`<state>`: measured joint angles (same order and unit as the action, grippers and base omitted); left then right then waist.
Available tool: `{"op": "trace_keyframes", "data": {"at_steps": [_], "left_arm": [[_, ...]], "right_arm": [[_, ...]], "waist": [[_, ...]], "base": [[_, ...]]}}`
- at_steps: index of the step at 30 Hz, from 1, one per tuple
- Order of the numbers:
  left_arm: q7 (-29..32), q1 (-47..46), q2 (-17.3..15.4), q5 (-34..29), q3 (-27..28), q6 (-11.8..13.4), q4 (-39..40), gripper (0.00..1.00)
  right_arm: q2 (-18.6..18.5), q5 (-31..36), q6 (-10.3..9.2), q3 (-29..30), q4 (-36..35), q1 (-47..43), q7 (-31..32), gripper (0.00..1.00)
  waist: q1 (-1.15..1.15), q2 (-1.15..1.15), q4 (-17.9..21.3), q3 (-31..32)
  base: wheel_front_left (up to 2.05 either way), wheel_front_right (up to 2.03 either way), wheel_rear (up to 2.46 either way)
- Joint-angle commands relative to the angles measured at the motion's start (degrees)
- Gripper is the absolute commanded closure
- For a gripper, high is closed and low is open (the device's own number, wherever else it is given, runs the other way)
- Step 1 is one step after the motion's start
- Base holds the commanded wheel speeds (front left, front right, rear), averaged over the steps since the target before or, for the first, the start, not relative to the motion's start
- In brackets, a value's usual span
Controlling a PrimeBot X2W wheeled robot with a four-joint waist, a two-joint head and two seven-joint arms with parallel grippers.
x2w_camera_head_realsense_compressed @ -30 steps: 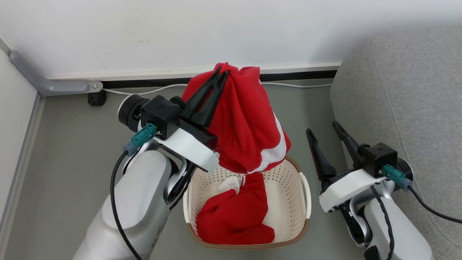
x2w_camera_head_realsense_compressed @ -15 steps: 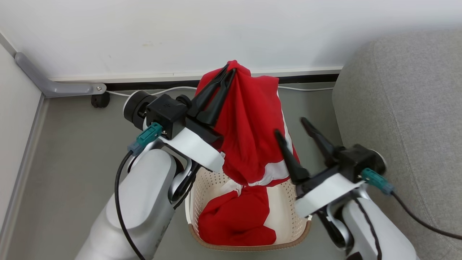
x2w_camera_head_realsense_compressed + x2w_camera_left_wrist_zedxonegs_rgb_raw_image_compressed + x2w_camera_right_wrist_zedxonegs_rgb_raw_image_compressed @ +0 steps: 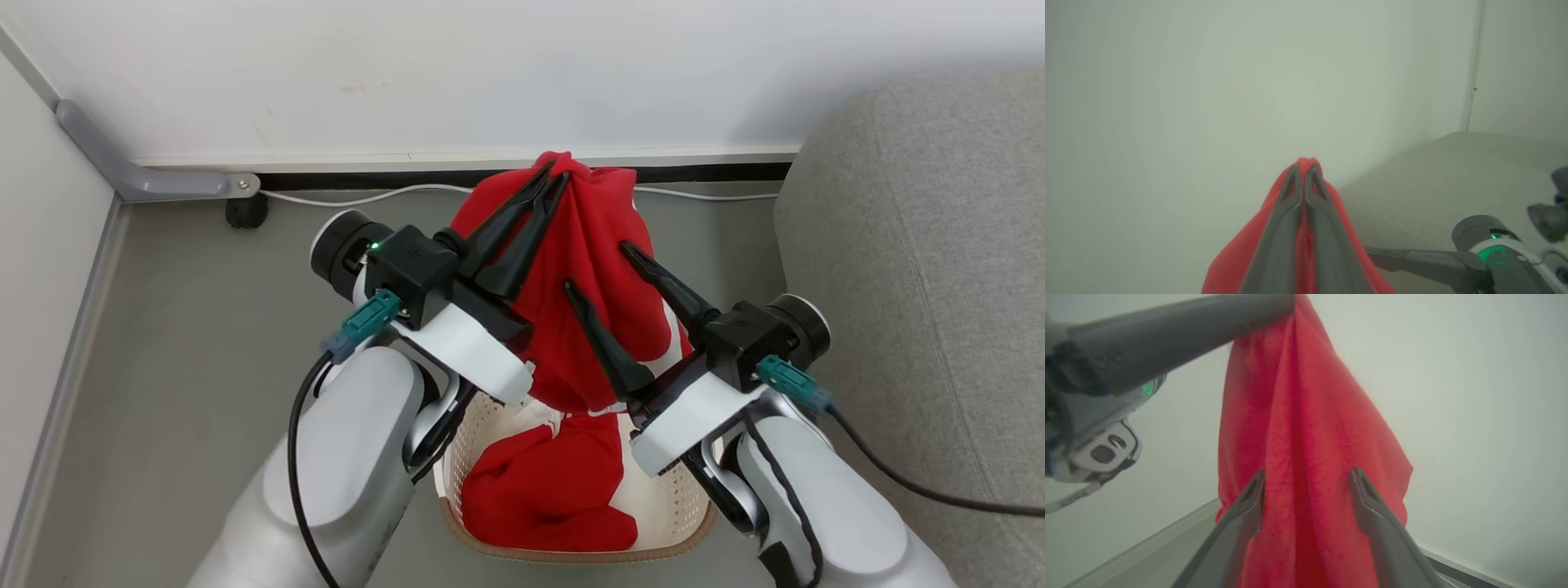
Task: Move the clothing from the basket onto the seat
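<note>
Red clothing (image 3: 584,269) hangs with its long axis vertical above basket (image 3: 571,558), more of it lying inside | left tool (image 3: 551,175) pressed together, pinching its top fold | right tool (image 3: 597,265) spread, straddling the hanging cloth, not closed | seat (image 3: 922,245) right of basket, on right tool's side | carry likely goes rightward

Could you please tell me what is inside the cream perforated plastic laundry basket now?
A crumpled bright red garment with white trim lies inside the basket. Its far end is covered by the lifted red garment hanging above.
</note>
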<state>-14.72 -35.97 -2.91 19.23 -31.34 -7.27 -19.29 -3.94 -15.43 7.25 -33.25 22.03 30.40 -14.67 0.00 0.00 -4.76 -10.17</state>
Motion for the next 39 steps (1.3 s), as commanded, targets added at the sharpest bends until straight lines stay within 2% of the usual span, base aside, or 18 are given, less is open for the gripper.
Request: {"op": "trace_keyframes", "data": {"at_steps": [1, 6, 7, 8, 9, 10, 11, 16, 17, 19, 31, 39], "left_arm": [[-0.28, -2.78, -0.75, 0.31, 1.43, -0.22, 1.79, 1.00], [-0.28, -2.39, -0.62, 0.90, 0.39, -0.22, 1.88, 1.00], [-0.28, -2.29, -0.61, 1.06, 0.36, -0.22, 1.86, 1.00], [-0.28, -2.21, -0.62, 1.12, 0.35, -0.22, 1.79, 1.00], [-0.28, -2.21, -0.62, 1.12, 0.35, -0.22, 1.79, 1.00], [-0.28, -2.14, -0.63, 1.14, 0.38, -0.22, 1.68, 1.00], [-0.28, -2.06, -0.63, 1.19, 0.40, -0.22, 1.55, 1.00], [-0.28, -1.86, -0.85, 1.49, 0.53, -0.22, 0.45, 1.00], [-0.28, -1.77, -0.90, 1.57, 0.64, -0.22, 0.43, 0.70], [-0.28, -1.49, -1.13, 1.65, 0.69, -0.22, 0.21, 0.00], [-0.28, 0.24, -4.48, 5.41, -3.56, -0.22, -2.85, 0.00], [-0.28, 2.64, -6.82, 7.39, -5.10, -0.22, -2.41, 0.00]], "right_arm": [[0.96, 0.62, 0.24, -0.71, 0.92, 1.40, -0.33, 0.00], [1.03, -2.56, 0.24, -4.51, 8.52, 3.24, -0.33, 0.00], [1.04, -3.63, 0.24, -5.22, 8.99, 3.68, -0.33, 0.04], [1.04, -4.24, 0.24, -5.62, 9.33, 4.14, -0.33, 0.52], [1.04, -4.24, 0.24, -5.62, 9.33, 4.14, -0.33, 0.52], [1.04, -4.95, 0.24, -5.66, 9.34, 4.46, -0.33, 0.95], [1.05, -5.52, 0.24, -5.50, 9.22, 4.64, -0.33, 1.00], [1.05, -6.00, 0.24, -3.80, 6.96, 4.64, -0.33, 1.00], [1.05, -5.97, 0.24, -3.43, 6.67, 4.43, -0.33, 1.00], [1.05, -5.72, 0.24, -2.66, 5.82, 4.05, -0.33, 1.00], [1.06, -4.30, 0.24, 5.33, 0.52, 0.69, -0.33, 1.00], [1.06, -2.75, 0.24, 11.05, -2.54, -1.26, -0.33, 1.00]], "waist": [[0.00, 0.00, -0.39, 0.05], [0.00, 0.00, -1.47, 0.05], [0.00, 0.00, -1.64, 0.00], [0.00, 0.00, -1.75, -0.08], [0.00, 0.00, -1.75, -0.08], [0.00, 0.00, -1.80, -0.14], [0.00, 0.00, -1.84, -0.20], [0.00, 0.00, -1.48, -0.49], [0.00, 0.00, -1.32, -0.55], [0.00, 0.00, -0.99, -0.63], [0.00, 0.00, 2.30, -0.87], [0.00, 0.00, 7.14, -0.50]], "base": [[0.00, 0.00, 0.00], [0.00, 0.00, 0.00], [0.00, 0.00, 0.00], [0.00, 0.00, 0.00], [0.00, 0.00, 0.00], [0.00, 0.00, 0.00], [0.00, 0.00, 0.00], [0.00, 0.00, 0.00], [0.00, 0.00, 0.00], [0.00, 0.00, 0.00], [0.00, 0.00, 0.00], [0.00, 0.00, 0.00]]}}
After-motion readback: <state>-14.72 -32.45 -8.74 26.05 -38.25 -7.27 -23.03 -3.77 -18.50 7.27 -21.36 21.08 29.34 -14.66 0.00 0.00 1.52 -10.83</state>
